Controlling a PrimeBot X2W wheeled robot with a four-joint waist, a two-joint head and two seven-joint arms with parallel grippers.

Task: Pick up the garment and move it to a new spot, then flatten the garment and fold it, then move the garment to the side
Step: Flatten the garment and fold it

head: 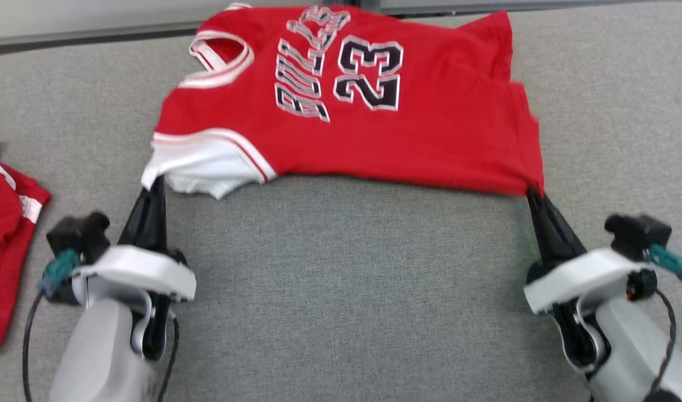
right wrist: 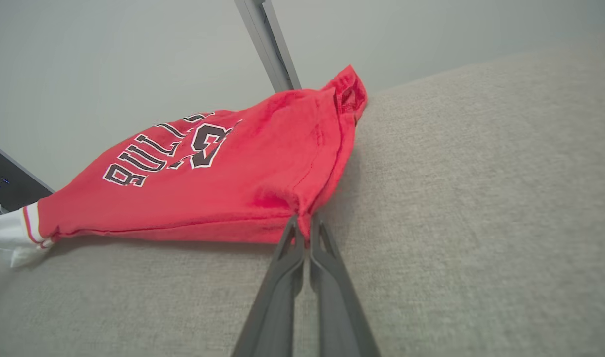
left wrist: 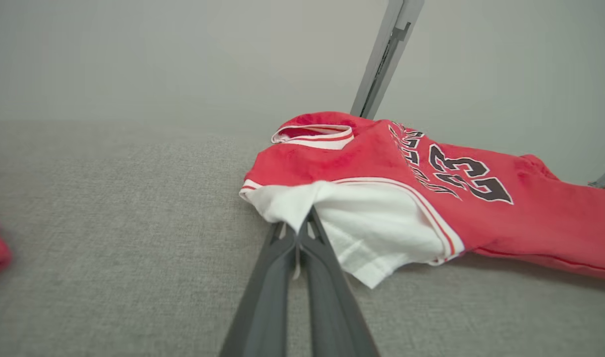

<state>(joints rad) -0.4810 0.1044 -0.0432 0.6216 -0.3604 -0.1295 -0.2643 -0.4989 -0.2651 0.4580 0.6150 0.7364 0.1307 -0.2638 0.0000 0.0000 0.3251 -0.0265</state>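
Note:
The garment [head: 374,134] is a red basketball jersey with a white sleeve, white trim and the number 23. It lies spread across the far part of the grey table [head: 341,290], its near edge lifted. My left gripper [head: 156,181] is shut on the white sleeve [left wrist: 361,223], seen close in the left wrist view where the left gripper [left wrist: 302,218] pinches the cloth. My right gripper [head: 533,192] is shut on the garment's red hem corner [right wrist: 302,213], and the right gripper [right wrist: 307,223] shows its fingers pressed together there.
Another red cloth with white trim [head: 3,240] lies at the table's left edge. A grey metal post [left wrist: 381,59] stands behind the table's far edge, in front of a pale wall. Bare grey fabric stretches between my two arms.

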